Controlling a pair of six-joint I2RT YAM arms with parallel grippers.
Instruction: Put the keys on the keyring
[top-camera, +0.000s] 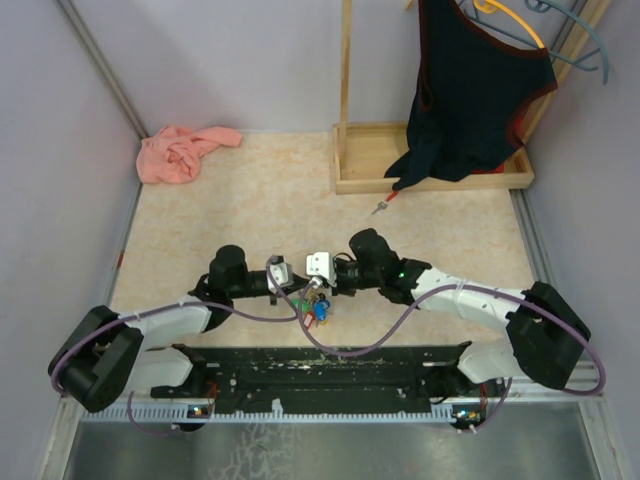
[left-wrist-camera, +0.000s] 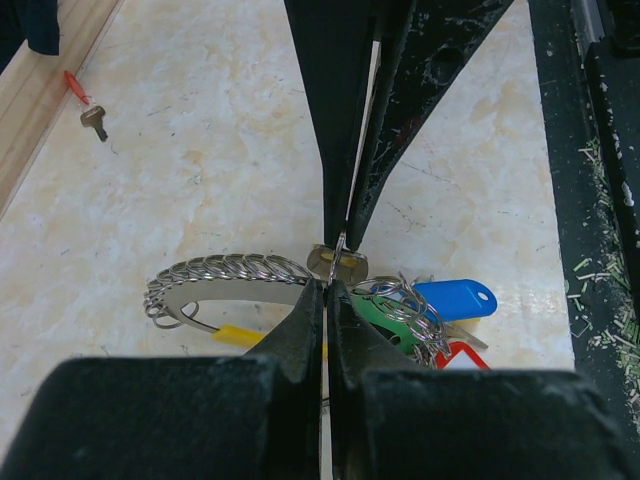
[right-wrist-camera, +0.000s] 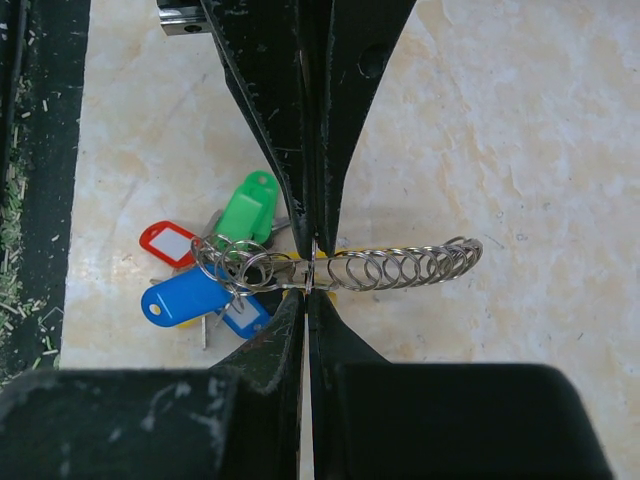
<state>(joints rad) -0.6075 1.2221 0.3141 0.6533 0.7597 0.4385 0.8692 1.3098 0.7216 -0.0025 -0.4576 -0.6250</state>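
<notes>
A curved metal keyring (right-wrist-camera: 400, 268) lined with several split rings is held above the table between both grippers; it also shows in the left wrist view (left-wrist-camera: 230, 272). A bunch of keys with blue (right-wrist-camera: 185, 297), green (right-wrist-camera: 248, 210) and red (right-wrist-camera: 168, 243) tags hangs at one end (top-camera: 318, 308). My left gripper (left-wrist-camera: 327, 288) and right gripper (right-wrist-camera: 308, 295) meet tip to tip, both shut on the keyring's middle, at a thin ring seen edge-on. A lone key with a red tag (top-camera: 383, 205) lies apart near the wooden base (left-wrist-camera: 90, 112).
A pink cloth (top-camera: 183, 152) lies at the back left. A wooden rack base (top-camera: 430, 168) with a dark garment (top-camera: 470, 90) hanging above it stands at the back right. A black rail (top-camera: 320, 365) runs along the near edge.
</notes>
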